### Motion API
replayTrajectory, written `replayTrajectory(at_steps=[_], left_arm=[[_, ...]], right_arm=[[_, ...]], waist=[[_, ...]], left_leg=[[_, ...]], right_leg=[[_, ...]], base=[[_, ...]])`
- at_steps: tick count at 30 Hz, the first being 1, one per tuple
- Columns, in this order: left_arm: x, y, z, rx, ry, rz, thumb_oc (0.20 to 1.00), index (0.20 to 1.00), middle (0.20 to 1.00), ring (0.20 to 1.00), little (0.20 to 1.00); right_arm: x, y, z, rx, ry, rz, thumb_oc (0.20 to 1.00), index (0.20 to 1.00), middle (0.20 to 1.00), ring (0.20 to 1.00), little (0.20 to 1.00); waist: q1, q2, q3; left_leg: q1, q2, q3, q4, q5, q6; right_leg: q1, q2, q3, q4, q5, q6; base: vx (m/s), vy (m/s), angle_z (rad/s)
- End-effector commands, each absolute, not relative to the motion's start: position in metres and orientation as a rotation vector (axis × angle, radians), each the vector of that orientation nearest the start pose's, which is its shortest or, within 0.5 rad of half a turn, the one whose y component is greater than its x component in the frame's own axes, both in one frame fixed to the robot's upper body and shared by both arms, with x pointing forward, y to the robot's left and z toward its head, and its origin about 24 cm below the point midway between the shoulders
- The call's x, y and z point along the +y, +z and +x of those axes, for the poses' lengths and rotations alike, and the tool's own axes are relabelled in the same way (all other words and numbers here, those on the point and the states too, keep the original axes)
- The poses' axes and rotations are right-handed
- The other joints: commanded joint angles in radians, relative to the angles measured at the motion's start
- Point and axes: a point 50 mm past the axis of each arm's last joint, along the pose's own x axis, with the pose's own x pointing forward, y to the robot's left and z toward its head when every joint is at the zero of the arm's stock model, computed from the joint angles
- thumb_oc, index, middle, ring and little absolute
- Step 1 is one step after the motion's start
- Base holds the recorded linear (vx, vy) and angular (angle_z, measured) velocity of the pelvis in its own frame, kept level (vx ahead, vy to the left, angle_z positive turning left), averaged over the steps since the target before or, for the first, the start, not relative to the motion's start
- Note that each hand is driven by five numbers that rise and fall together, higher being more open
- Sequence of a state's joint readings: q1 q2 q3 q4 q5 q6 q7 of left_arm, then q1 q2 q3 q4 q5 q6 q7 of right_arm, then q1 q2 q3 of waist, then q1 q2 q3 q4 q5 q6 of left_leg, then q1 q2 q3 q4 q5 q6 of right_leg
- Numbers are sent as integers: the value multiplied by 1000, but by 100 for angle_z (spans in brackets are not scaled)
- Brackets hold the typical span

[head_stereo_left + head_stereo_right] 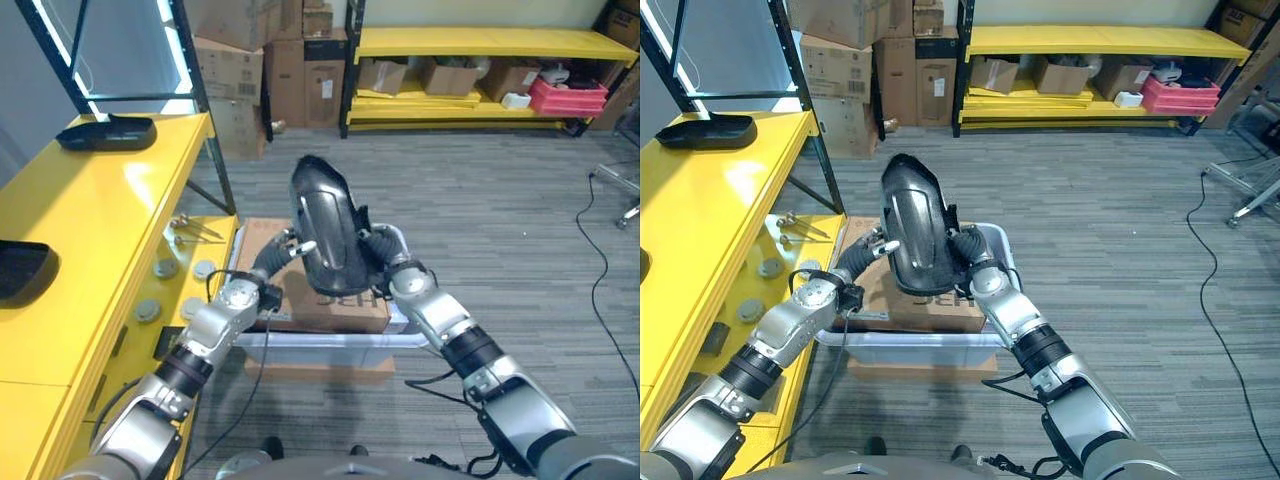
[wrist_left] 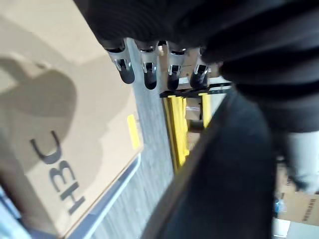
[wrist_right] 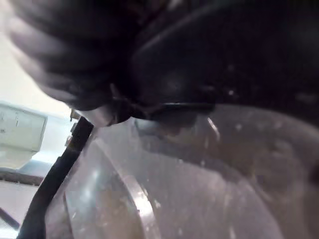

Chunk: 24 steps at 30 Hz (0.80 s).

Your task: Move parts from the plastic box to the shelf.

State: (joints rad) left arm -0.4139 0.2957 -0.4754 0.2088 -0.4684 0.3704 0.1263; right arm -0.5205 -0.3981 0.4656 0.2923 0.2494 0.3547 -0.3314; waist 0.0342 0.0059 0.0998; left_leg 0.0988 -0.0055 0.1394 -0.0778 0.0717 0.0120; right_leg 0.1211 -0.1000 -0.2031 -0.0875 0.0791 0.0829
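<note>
1. A large black moulded part (image 1: 325, 232) is held upright by the right hand alone, above a cardboard box (image 1: 330, 300) that sits in the clear plastic box (image 1: 320, 345) on the floor.
2. The left hand (image 1: 283, 252) is at the part's left side; the left wrist view shows its fingers (image 2: 148, 74) straight, not curled.
3. The right hand (image 1: 385, 255) is against the part's right side; whether its fingers are clenched cannot be told.
4. The yellow shelf (image 1: 95, 200) stands to the robot's left, carrying other black parts (image 1: 107, 131).

head views downward, wrist views close-up
</note>
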Motion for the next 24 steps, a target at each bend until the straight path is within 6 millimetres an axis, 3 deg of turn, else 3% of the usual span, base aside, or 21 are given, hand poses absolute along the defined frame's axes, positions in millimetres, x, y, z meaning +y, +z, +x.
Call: replayTrajectory(at_steps=[1, 8, 18, 20, 24], left_arm=[[75, 43, 312, 358, -378, 136, 1000, 1000, 1000, 1000, 1000], [70, 36, 312, 384, -362, 109, 1000, 1000, 1000, 1000, 1000], [62, 47, 313, 311, -358, 110, 1000, 1000, 1000, 1000, 1000], [64, 54, 316, 242, -345, 141, 200, 200, 200, 200, 200], [63, 67, 318, 128, -382, 215, 200, 200, 200, 200, 200]], right_arm=[[-116, 116, 346, -24, 71, -347, 200, 200, 200, 200, 200], [-107, 118, 345, -40, 98, -342, 200, 200, 200, 200, 200], [-101, 115, 343, -35, 129, -347, 200, 200, 200, 200, 200], [-102, 113, 343, -32, 133, -342, 200, 200, 200, 200, 200], [-101, 111, 341, -25, 146, -320, 200, 200, 200, 200, 200]], waist=[[28, -3, -53], [28, -3, -46], [24, -3, -44], [25, -5, -45], [22, -6, -45]], left_leg=[[5, 66, -23, 14, -19, -38], [2, 66, -26, 17, -20, -39], [4, 66, -25, 14, -20, -39], [3, 66, -24, 16, -21, -40], [6, 67, -22, 11, -20, -41]], right_leg=[[-14, -79, -43, 3, 40, 70], [-15, -81, -44, 4, 41, 72], [-14, -81, -44, 2, 41, 73], [-14, -81, -44, 2, 40, 73], [-14, -79, -44, 0, 39, 72]], base=[[0, 0, 0], [0, 0, 0], [0, 0, 0], [0, 0, 0], [0, 0, 0]])
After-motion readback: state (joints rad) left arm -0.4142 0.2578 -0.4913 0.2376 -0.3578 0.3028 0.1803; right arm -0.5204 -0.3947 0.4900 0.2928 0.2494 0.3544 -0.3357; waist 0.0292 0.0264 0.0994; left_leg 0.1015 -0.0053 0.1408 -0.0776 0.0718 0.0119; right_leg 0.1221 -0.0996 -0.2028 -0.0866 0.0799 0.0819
